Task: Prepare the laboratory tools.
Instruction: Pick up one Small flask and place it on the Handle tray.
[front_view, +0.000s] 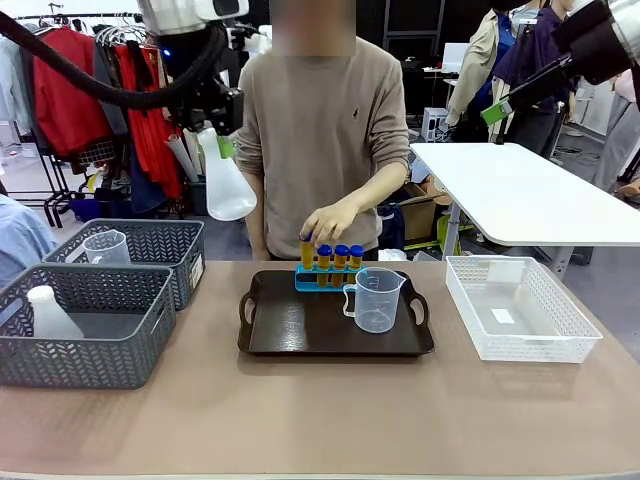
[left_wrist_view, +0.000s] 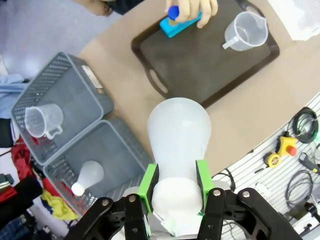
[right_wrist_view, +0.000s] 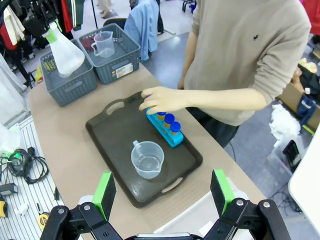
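My left gripper (left_wrist_view: 175, 187) is shut on the neck of a translucent white conical flask (left_wrist_view: 177, 145), held high above the table's left side (front_view: 227, 180). On the dark tray (front_view: 290, 325) stand a clear handled beaker (front_view: 377, 298) and a small blue rack (front_view: 330, 282) with blue-capped tubes of yellow liquid (front_view: 340, 256). The person's hand (front_view: 325, 222) rests on the leftmost tube. My right gripper (right_wrist_view: 164, 192) hangs open high up to the right of the tray, with nothing between its green pads (right_wrist_view: 105, 192).
Two grey baskets stand at the left: the near one (front_view: 95, 350) holds another flask (front_view: 50, 312), the far one (front_view: 160, 245) another beaker (front_view: 105, 245). A white mesh basket (front_view: 520, 345) sits right of the tray. The person stands at the far edge.
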